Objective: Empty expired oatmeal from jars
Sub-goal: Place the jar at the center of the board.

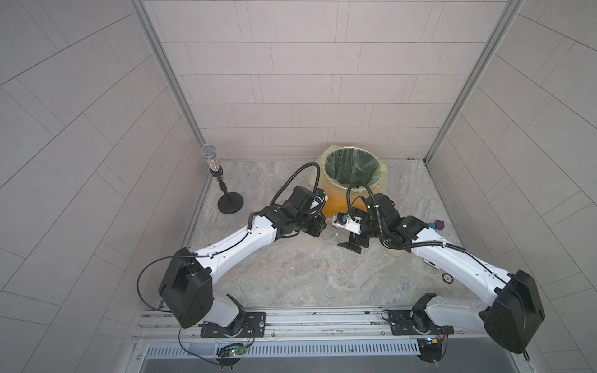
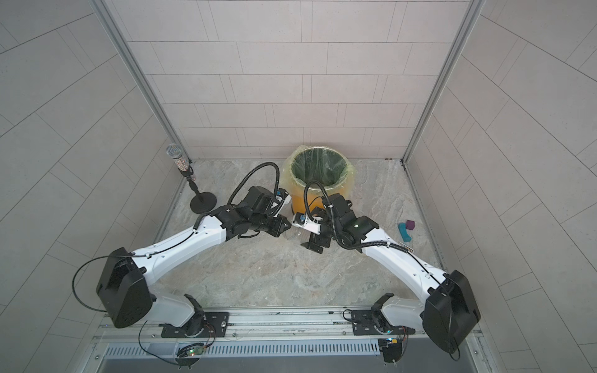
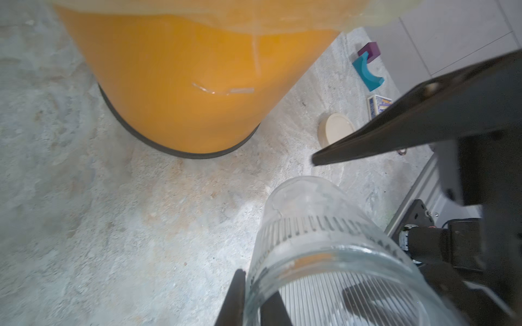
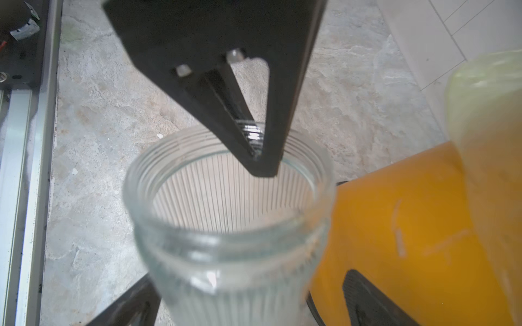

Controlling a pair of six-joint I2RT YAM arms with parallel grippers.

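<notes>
One jar [image 4: 226, 254], left gripper [image 4: 261, 159] pinching rim (right wrist shows it)

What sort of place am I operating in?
Probably a staged robot test booth, not a real kitchen: tile-print walls, a stone-look tabletop with a lined orange bin, arms bolted to a rail, and a microphone.

On the surface: one glass jar [image 3: 324, 254], one cream lid [image 3: 337, 131], one orange bin [image 1: 334, 205], one microphone [image 1: 214, 164], one card box [image 3: 378, 105], two blocks, a teal block [image 2: 403, 232] and a purple block [image 2: 410, 224], and two robot arms, the left arm [image 1: 239, 240] and the right arm [image 1: 458, 260].

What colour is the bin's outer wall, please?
Round plastic bin: orange, best in the left wrist view.
</notes>
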